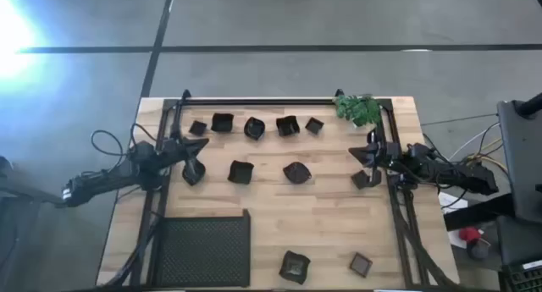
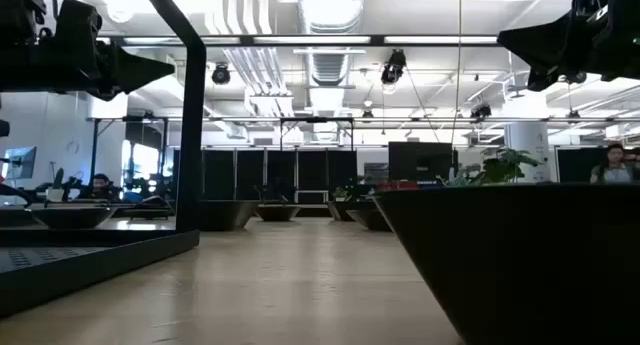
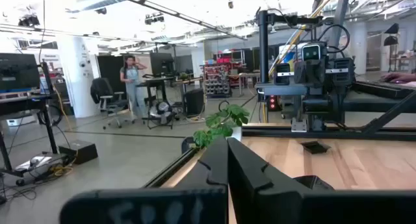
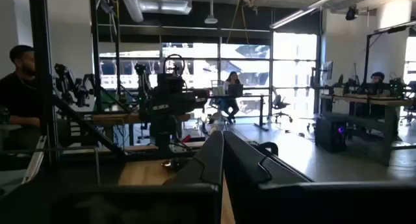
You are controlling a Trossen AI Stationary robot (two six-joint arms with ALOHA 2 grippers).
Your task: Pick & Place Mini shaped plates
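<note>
Both pincers clenched, empty: left gripper (image 1: 201, 145) w/ a mini plate (image 1: 193, 174) just beside it; right gripper (image 1: 366, 153) likewise. Descend clenched & you'll probably shove plates.

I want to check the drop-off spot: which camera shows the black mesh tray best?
The high view: the whole black mesh tray shows from above. The low view catches only its edge and part of its mesh floor, at a shallow angle. The right wrist view shows only a dark part of it; the left doesn't show it.

Both arms matte black, boxy links. Left gripper (image 3: 227, 160): two flat black fingers tapering to a point, stepped notches along the inner edges. Right gripper (image 4: 222, 152): same finger profile. Loose black cables loop off the left arm; black and yellowish wires trail off the right.
</note>
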